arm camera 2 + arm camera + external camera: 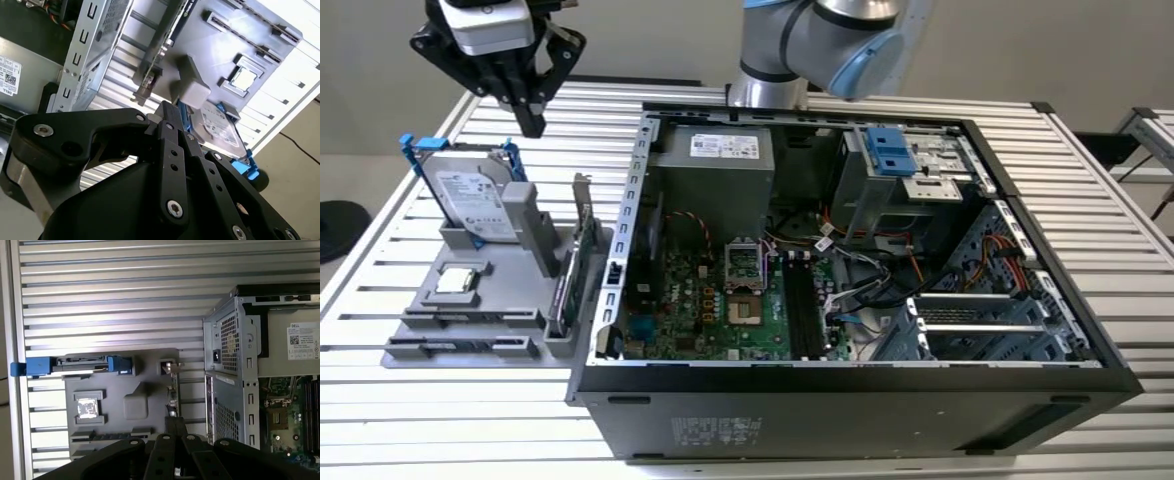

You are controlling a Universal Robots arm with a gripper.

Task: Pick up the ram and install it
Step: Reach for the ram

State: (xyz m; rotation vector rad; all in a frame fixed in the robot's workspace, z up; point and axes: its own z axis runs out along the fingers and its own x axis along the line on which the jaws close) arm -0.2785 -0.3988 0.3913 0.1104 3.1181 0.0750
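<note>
Fingers point(172, 150) of the black gripper point(167, 107) are pressed together and pinch nothing. In the exterior view the gripper hangs high above the back end of a grey moulded holder tray point(500, 295), over a silver hard drive with blue rails point(470, 200) that stands upright there. A dark expansion card with a metal bracket point(583, 250) also stands in the tray. A square silver processor chip point(459, 281) lies flat in its pocket.

The ram point(244, 36), a long, thin, dark circuit-board stick, appears to sit on edge in a narrow slot next to the chip, on the side away from the drive. It is well apart from the gripper and untouched.

The tray rests on a white slatted metal bench point(587, 100), just beside an open black computer case point(854, 410). The case's green motherboard point(707, 300) carries long black slots point(803, 310).

The step in hand looks like the reach for the ram. Doing it well calls for spreading the fingers before descending and lining them up across the stick's flat faces near its middle. The approach should come straight down, clear of the upright card and drive, and the lift should run along the slot without twisting.
</note>
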